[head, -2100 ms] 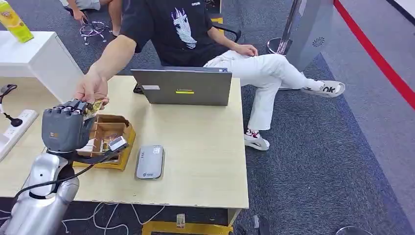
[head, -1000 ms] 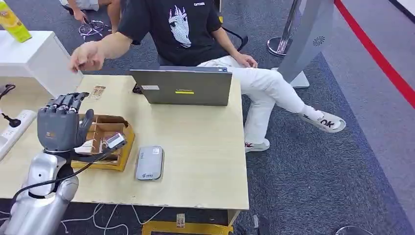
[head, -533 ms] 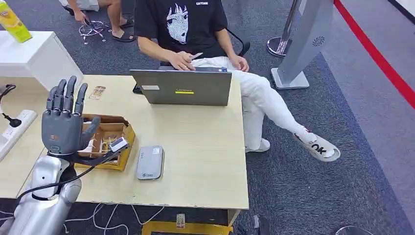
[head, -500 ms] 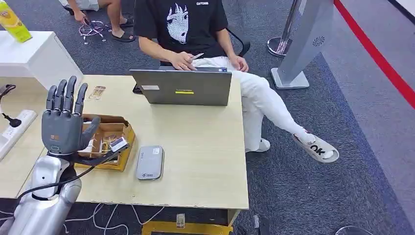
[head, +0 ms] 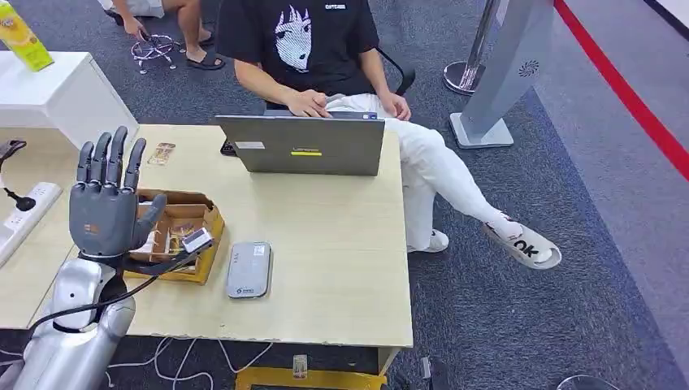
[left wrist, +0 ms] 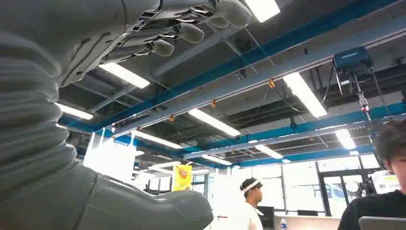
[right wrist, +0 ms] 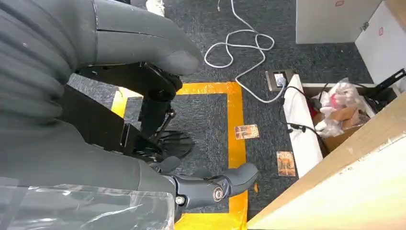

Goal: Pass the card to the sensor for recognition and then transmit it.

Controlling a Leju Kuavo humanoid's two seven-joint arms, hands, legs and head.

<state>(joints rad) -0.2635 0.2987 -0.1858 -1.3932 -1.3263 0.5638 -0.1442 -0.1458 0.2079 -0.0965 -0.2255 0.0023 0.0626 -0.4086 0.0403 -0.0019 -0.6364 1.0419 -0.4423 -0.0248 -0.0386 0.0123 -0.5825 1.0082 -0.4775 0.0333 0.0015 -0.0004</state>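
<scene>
While left hand [head: 103, 207] hung empty, fingers spread above cardboard box [head: 180, 231], card [head: 162, 153] lay on table [head: 325, 244] near laptop [head: 301, 145]. Right hand [right wrist: 158, 52] grip: open, empty.

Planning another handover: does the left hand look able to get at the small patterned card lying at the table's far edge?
Probably yes. The left hand is open, raised above the brown cardboard box, and the small patterned card lies just beyond it with nothing between them.
</scene>
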